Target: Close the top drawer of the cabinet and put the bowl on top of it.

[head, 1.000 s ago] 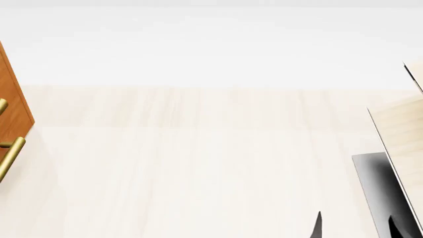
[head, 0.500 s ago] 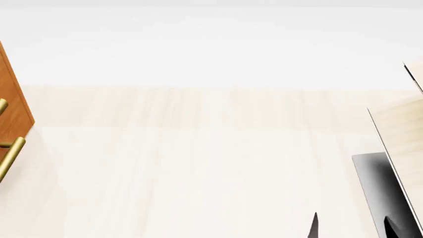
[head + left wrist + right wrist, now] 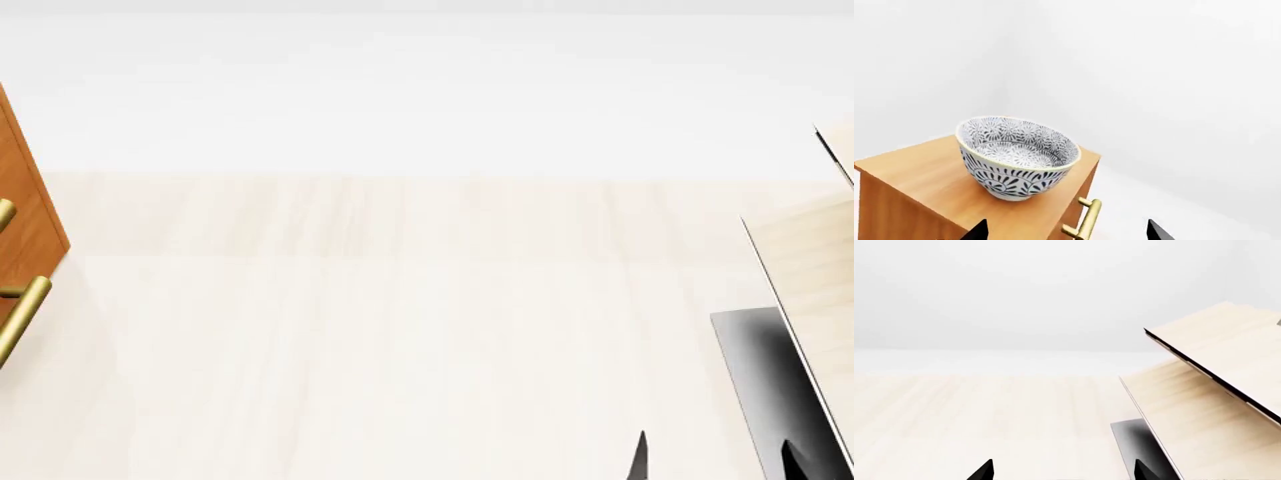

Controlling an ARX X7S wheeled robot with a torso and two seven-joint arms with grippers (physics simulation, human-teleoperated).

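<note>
Backdrop: plain white walls, pale wood floor (image 3: pixel 400 330).
Bowl (image 3: pixel 1017 156): upright on the cabinet (image 3: pixel 921 172) top, just ahead of the left end effector (image 3: pixel 1066 231).
Left end effector: fingertips spread wide, holding nothing.
Right end effector (image 3: pixel 1062 471): parted, empty, wooden rack (image 3: pixel 1214 370) beside it.
Handle (image 3: pixel 1084 220): brass, below the bowl.

The head view looks forward and down over pale floor, catching the cabinet (image 3: pixel 24 215) at its left edge and the pale wood rack (image 3: pixel 811 270) on its black base (image 3: pixel 763 385) at its right edge. The left wrist view looks slightly down from close range at the cabinet top and the bowl (image 3: pixel 1017 156). The right wrist view faces level across the floor towards the rack, which the head view also covers.
</note>
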